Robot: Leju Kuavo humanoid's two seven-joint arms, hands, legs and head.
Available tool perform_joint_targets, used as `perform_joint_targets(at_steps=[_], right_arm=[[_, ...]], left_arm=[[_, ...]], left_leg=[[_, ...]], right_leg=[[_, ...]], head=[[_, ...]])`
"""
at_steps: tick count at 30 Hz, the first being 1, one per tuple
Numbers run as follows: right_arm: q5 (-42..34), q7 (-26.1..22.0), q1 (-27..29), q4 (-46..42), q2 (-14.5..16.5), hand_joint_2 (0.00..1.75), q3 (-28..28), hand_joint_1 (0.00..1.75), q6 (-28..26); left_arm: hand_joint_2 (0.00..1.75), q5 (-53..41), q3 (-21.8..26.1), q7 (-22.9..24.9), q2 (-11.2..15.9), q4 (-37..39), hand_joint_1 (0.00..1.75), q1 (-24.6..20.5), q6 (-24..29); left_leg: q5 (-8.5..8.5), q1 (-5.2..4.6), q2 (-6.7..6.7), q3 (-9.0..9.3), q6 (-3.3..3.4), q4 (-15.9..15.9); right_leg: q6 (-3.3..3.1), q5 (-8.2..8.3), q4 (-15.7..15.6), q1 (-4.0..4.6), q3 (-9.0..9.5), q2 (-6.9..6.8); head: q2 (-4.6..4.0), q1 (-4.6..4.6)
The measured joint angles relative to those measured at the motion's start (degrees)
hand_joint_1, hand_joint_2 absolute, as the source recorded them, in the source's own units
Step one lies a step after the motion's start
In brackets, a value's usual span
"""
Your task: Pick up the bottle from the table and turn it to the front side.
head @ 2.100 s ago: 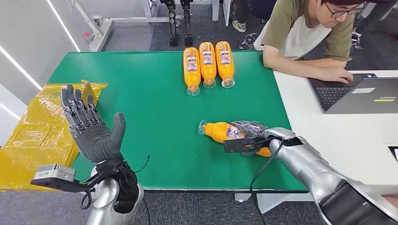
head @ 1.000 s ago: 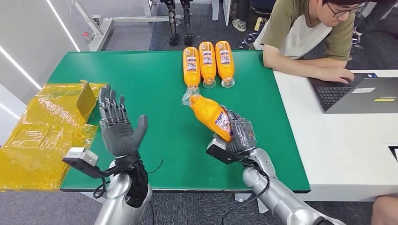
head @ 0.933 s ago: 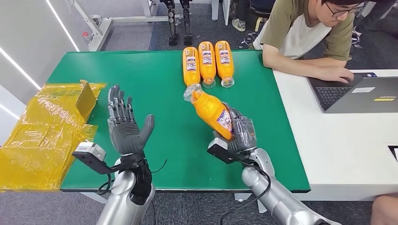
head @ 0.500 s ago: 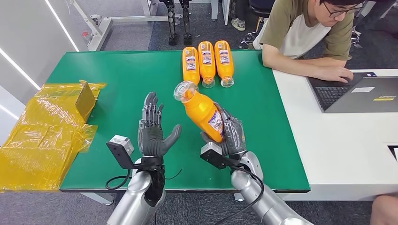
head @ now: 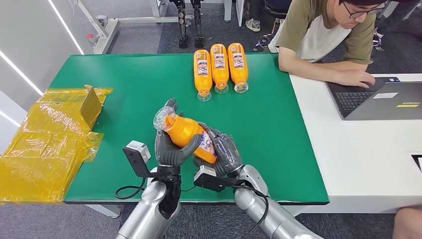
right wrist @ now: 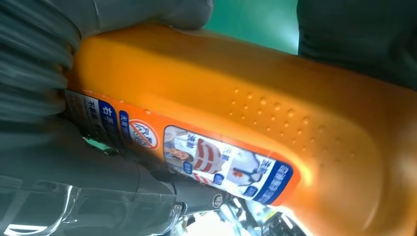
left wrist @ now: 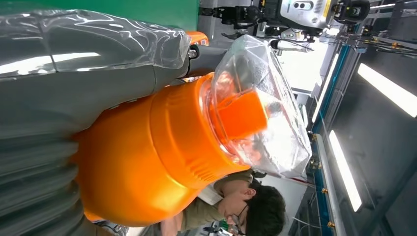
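Bottle point(head: 186, 134) lifted clear of the green table point(head: 129, 89), gripped by both right hand point(head: 224, 153) and left hand point(head: 169, 148); pickup done, turning to the front apparently unfinished.

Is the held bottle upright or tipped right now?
Tipped: the bottle leans, cap up-left, off the table, gripped by left hand and right hand.

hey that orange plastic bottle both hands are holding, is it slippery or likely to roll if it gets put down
The orange plastic bottle looks smooth and glossy, so probably slippery; the left hand and right hand both grip it. Its rounded body might roll if laid down.
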Motion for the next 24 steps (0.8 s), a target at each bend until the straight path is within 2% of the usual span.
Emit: perform_joint_targets(at_steps=[9,13,24], right_arm=[[1.6,1.4,-0.6,0.0,-0.2,1.75,1.4,1.75,4.2],[2.7,2.0,-1.0,0.0,-0.7,1.75,1.4,1.75,6.3],[3.2,1.9,-2.1,0.8,-1.8,1.75,1.8,1.75,7.9]], left_arm=[[1.75,-0.3,0.3,-0.1,0.0,0.4,0.03,0.0,-0.1],[1.75,-0.1,0.3,-0.9,0.0,1.2,1.73,-0.1,0.1],[1.75,1.0,0.3,-1.8,-0.1,1.3,1.75,-0.1,1.1]], left_leg=[[0.0,0.0,0.0,0.0,0.0,0.0],[0.0,0.0,0.0,0.0,0.0,0.0],[0.0,0.0,0.01,0.0,0.0,0.0]], right_leg=[[0.0,0.0,0.0,0.0,-0.01,0.0],[0.0,0.0,0.0,0.0,-0.02,0.01],[0.0,0.0,0.0,0.0,-0.03,0.01]], head=[[0.0,-0.01],[0.0,0.0],[-0.01,-0.01]])
